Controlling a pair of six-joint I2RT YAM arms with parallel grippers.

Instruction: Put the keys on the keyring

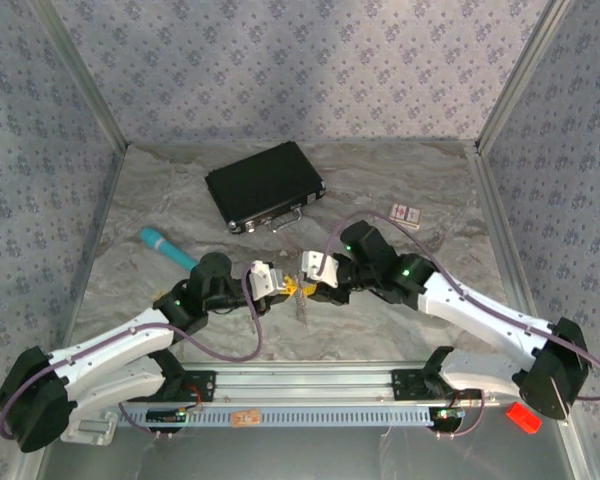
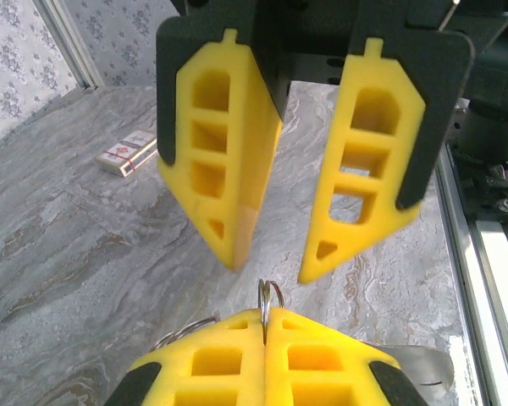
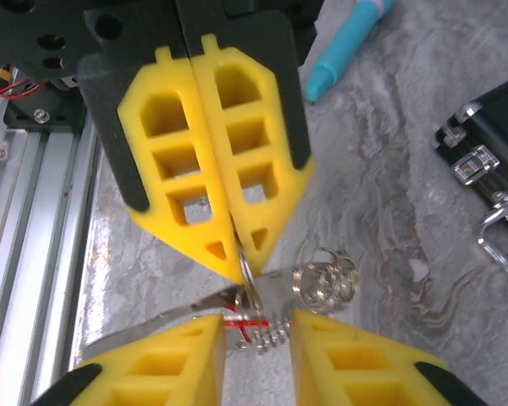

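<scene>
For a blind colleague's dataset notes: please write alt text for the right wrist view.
The left gripper, its yellow fingers shut, pinches a thin metal ring by a tangle of rings and keys on the marbled table. The right gripper sits below with fingers apart; a teal stick and black case lie beyond.

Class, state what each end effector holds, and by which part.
Left end effector pinches a thin silvery metal ring by its rim; right end effector, open, holds nothing.

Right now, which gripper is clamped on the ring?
The left gripper: it is shut tight on the thin metal ring. The right gripper faces it with its jaws standing apart.
</scene>
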